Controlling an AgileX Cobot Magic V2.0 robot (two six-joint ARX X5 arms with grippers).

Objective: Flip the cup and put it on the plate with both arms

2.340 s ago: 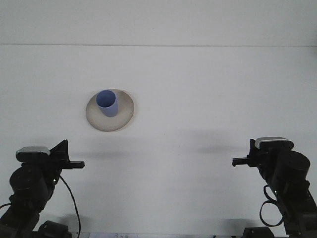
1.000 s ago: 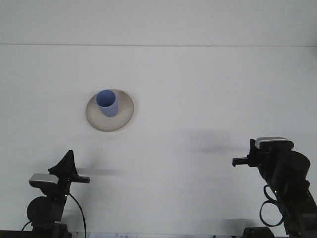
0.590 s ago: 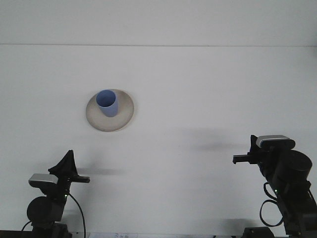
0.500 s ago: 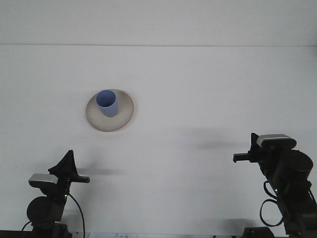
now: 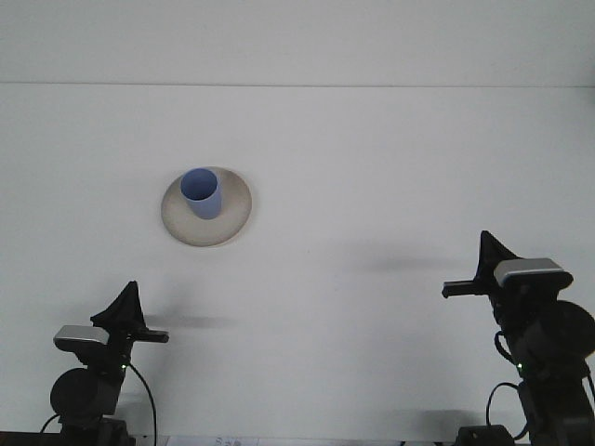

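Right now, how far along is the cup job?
It looks finished: the cup stands mouth-up on the plate. Nothing is in hand; the left gripper sits low and the right gripper is raised near the table's front edge, away from the plate. Nothing visibly remains.

The plate [image 5: 206,206] lies on the bench [image 5: 390,167], left of centre and toward the far side. The cup [image 5: 201,192] stands upright on the plate, mouth up, a little behind and left of the plate's middle. The left end effector [image 5: 153,335] sits at the near left edge, in front of the plate and well apart from it. The right end effector [image 5: 455,289] sits at the near right edge, far to the right of plate and cup.
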